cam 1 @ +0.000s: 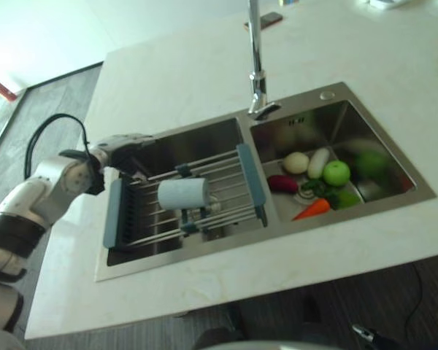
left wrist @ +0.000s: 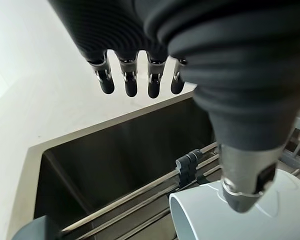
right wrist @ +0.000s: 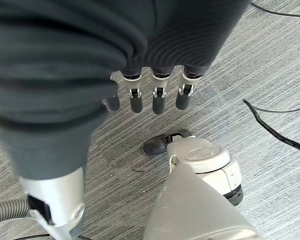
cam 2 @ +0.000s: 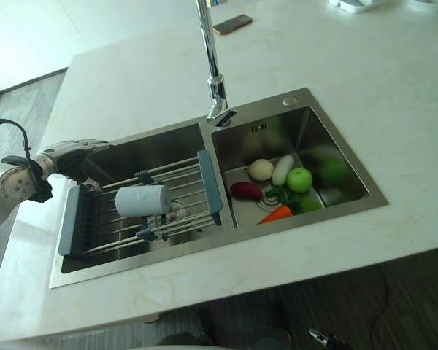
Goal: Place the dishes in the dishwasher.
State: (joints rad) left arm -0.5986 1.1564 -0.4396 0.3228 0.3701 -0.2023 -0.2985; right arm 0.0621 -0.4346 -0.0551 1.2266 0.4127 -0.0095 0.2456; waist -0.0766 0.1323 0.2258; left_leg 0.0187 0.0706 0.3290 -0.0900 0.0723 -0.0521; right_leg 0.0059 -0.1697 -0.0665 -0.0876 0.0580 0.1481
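Lying on its side on the wire rack (cam 1: 226,191) over the left sink (cam 1: 197,142), a pale cup (cam 1: 182,194) is seen. It is probably hard, smooth, light and easy to break. The left hand (cam 1: 123,143) is held at about ten o'clock from it, fingers (left wrist: 129,80) spread, holding nothing. The open rim could be pinched. The right hand (right wrist: 155,95) hangs loose over the floor.

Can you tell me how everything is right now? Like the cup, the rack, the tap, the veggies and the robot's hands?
white cup: lying on its side on the rack, not held.
rack: stretched across the left sink basin.
tap: no water visibly running.
vegetables: loose in the right basin.
left hand: open, above the left basin's far corner, holding nothing.
right hand: open, over the floor, holding nothing.
phone: flat on the counter.
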